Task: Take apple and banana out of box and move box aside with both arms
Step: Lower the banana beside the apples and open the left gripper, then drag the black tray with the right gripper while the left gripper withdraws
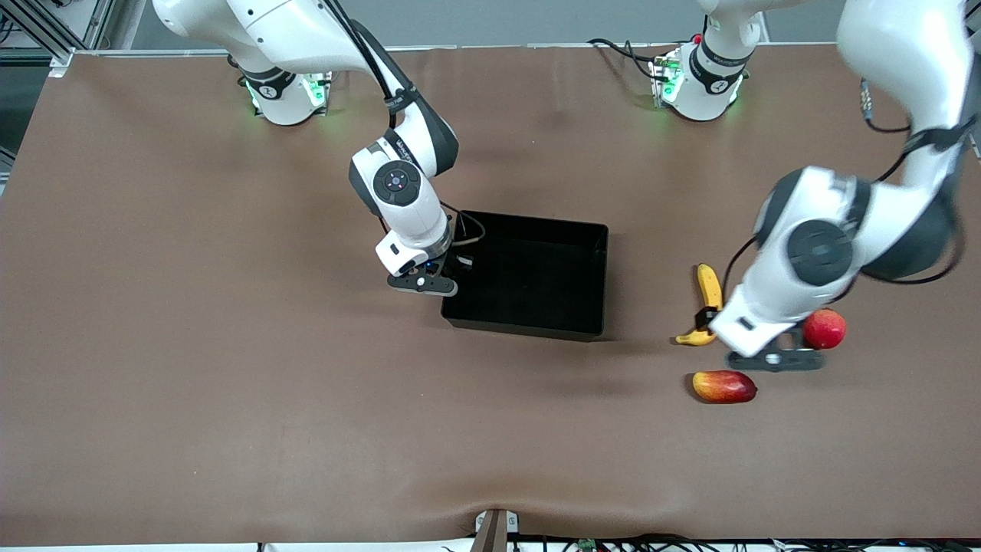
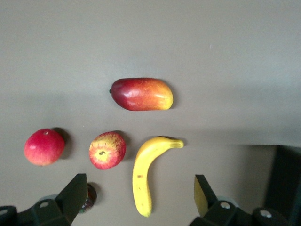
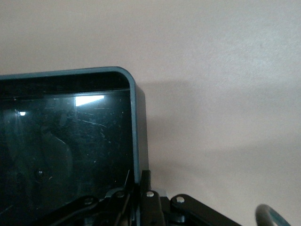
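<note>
The black box [image 1: 536, 276] lies mid-table, empty. My right gripper [image 1: 443, 286] is shut on the box wall at the right arm's end; the right wrist view shows a finger on each side of that wall [image 3: 139, 141]. My left gripper [image 1: 774, 358] hovers open and empty over the fruits. In the left wrist view its fingers [image 2: 75, 192] straddle the yellow banana [image 2: 145, 173], and the small red-and-yellow apple [image 2: 107, 149] lies beside the banana. In the front view the banana [image 1: 710, 290] shows partly and the apple is hidden under the left hand.
An oblong red-yellow mango [image 1: 724, 386] lies nearer to the front camera than the banana and also shows in the left wrist view [image 2: 142, 94]. A plain pinkish-red round fruit [image 1: 824, 328] sits beside the apple [image 2: 43, 147]. The brown mat covers the table.
</note>
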### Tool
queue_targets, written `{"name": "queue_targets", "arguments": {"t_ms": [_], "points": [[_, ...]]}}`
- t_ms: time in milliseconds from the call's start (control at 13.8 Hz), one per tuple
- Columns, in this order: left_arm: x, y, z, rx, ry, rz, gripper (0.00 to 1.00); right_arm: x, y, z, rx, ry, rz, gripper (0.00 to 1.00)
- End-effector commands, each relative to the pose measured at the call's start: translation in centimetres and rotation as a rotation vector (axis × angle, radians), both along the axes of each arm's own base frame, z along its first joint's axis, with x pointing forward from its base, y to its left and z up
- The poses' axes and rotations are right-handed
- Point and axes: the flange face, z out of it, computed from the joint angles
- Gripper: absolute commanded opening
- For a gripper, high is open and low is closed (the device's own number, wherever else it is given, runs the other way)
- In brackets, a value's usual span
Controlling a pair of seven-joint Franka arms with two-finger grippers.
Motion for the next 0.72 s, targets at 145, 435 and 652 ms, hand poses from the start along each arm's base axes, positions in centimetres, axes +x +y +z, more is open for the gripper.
{"name": "queue_targets", "arguments": {"t_ms": [145, 435, 652], "points": [[-2.9, 3.9, 10.0, -0.018, -0.025, 0.087, 1.0, 2.7, -6.5, 9.2, -0.029, 0.062, -0.081, 0.0], [-7.0, 3.1, 16.9, 0.033, -0.071, 0.088, 1.0, 4.8, -18.1, 16.7, -0.05, 0.15, -0.088, 0.0], [-9.1, 2.0, 19.5, 0.002, -0.085, 0.054, 1.0, 6.9, -34.6, 19.1, -0.025, 0.189, 0.032, 0.0]]}}
